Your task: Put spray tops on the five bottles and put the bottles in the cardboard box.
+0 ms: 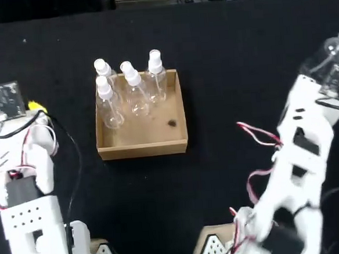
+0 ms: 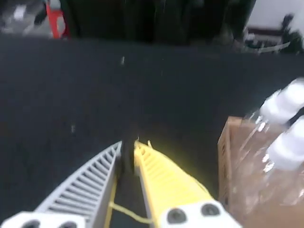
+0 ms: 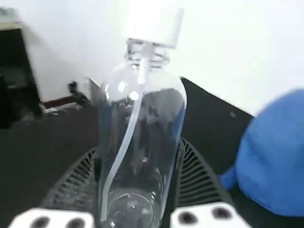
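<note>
In the high view the fifth bottle [image 1: 327, 55] is half lost against the right arm, and its top runs off the frame's edge. The left gripper there is mostly covered by its camera board, with only a yellow tip showing. From the left wrist, the box [image 2: 227, 159] is cut off at the edge and the white tops in it are blurred. The base of the held bottle passes out of the right wrist frame. The right gripper [image 3: 137, 149] is clamped on this bottle, one finger on each side of its clear body. The bottle stands upright with a white spray top [image 3: 153, 21] on and its tube running down inside. The left gripper [image 2: 127, 148] is closed on nothing, its tips almost meeting above bare table beside the box. Four bottles [image 1: 133, 89] with tops on stand in the far half of the box, mid-table. The table [image 1: 212, 71] is covered in black cloth. A white wall [image 3: 237, 52] and a blue shape [image 3: 273, 156] lie behind the held bottle.
</note>
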### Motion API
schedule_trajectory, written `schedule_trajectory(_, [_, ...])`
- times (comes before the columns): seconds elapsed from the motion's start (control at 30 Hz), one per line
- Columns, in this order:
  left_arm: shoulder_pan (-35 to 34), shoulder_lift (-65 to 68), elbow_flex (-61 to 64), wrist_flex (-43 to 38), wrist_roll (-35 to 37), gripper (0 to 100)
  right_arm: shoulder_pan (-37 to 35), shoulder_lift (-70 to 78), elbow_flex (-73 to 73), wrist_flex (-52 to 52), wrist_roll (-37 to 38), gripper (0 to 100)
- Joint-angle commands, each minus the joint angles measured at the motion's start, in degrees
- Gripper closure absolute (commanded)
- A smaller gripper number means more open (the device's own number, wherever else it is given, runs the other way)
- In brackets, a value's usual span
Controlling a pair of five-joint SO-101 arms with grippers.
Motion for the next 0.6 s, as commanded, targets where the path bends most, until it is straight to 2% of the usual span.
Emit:
schedule_trajectory(0.0, [-0.6,-1.1,7.9,-7.0,-0.1,97,3.8,11.7,-4.5,-14.5,-0.1,98.8])
schedule_trajectory(0.3, [-0.7,-1.1,21.5,-19.5,4.8,97,6.7,36.8,-4.6,-46.5,-0.1,98.8])
schedule_trajectory(0.47, [-0.7,-1.1,25.2,-21.5,4.7,97,6.2,46.2,-5.8,-53.3,6.1,98.8])
schedule_trajectory(0.57, [-0.2,-1.1,26.2,-21.5,4.7,97,6.6,51.5,-8.8,-53.7,6.3,98.8])
